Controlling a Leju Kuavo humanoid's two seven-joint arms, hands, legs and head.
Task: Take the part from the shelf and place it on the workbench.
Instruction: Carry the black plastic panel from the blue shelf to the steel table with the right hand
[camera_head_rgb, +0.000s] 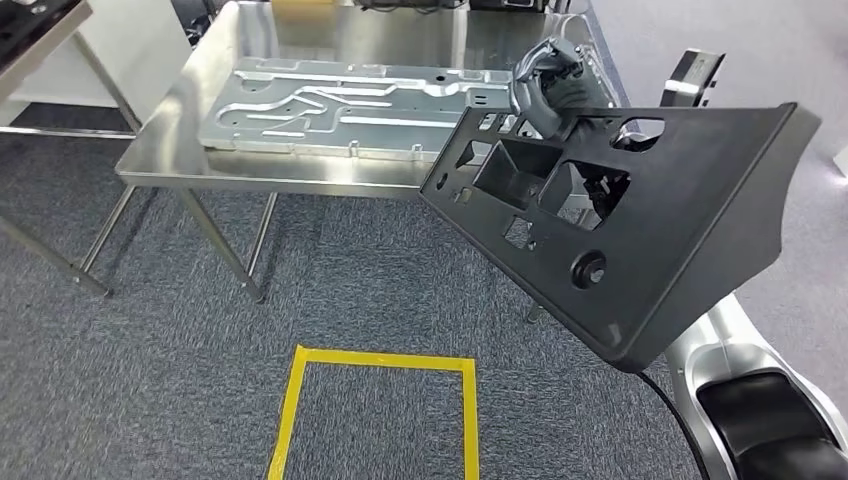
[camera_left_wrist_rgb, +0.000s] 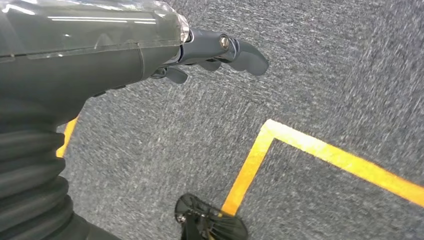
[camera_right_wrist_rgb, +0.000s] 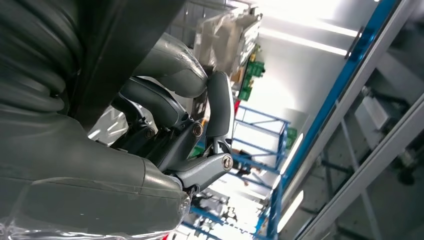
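Observation:
My right hand (camera_head_rgb: 548, 90) grips the top edge of a large black plastic panel (camera_head_rgb: 640, 230) with several cut-outs. The panel hangs tilted in the air, its upper part over the right end of the steel workbench (camera_head_rgb: 200, 90) and its lower part out over the carpet. In the right wrist view the hand's fingers (camera_right_wrist_rgb: 200, 130) curl around the panel's dark edge (camera_right_wrist_rgb: 120, 40). My left hand (camera_left_wrist_rgb: 220, 50) hangs over the grey carpet, its fingers loosely apart and holding nothing.
A large stamped metal plate (camera_head_rgb: 340, 110) lies on the workbench and covers most of its middle. A yellow tape square (camera_head_rgb: 380, 360) marks the carpet in front of the bench. A white table (camera_head_rgb: 40, 30) stands at far left, and another dark part (camera_head_rgb: 695, 75) at right.

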